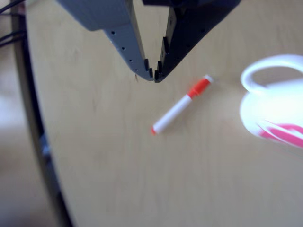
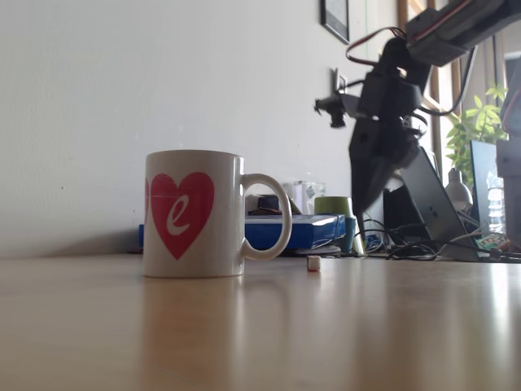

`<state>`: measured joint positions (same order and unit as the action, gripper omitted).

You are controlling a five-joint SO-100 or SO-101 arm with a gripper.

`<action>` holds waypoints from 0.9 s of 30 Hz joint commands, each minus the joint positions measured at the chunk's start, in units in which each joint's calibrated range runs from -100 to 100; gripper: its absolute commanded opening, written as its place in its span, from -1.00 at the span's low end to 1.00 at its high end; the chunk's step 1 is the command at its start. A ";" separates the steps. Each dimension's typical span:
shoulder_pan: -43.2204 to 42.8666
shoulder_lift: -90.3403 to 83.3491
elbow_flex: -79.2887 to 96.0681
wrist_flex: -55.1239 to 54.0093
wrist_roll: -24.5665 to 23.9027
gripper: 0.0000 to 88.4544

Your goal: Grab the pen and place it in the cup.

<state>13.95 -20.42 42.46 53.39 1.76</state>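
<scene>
**Gripper above the table, pen lying free beside the mug**

In the other view the gripper [image 1: 154, 75] comes in from the top edge: one finger [image 1: 125, 38] of matte grey plastic, the other black, both tapering to stepped, notched tips that sit together with hardly a sliver between them and nothing clamped. The pen [image 1: 182, 105] lies flat on the pale wood-grain table [image 1: 94, 156], at about four o'clock from the fingertips and apart from them. It is a slim white cylinder with an orange-red cap pointing toward two o'clock and a small orange-red tip at its lower end. Off at three o'clock from the pen stands the mug [image 1: 265, 109], glossy white and overexposed, its loop handle turned toward the pen (the pink-red print shows as a blurred streak low on its side); pen and mug do not touch.

In the fixed view, low at table height, the mug [image 2: 195, 213] stands upright, a smooth ceramic cylinder with a red heart and a white letter, handle at three o'clock. The dark gripper [image 2: 364, 213] hangs point-down to its right, clear of the tabletop.
</scene>
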 commanded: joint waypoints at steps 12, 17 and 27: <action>-2.06 16.02 -19.97 -3.28 -4.33 -0.51; -2.39 17.77 -22.23 -3.45 -9.43 -0.51; -2.39 18.26 -22.59 -0.70 -13.69 -0.51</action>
<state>11.88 -1.81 22.70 51.53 -11.09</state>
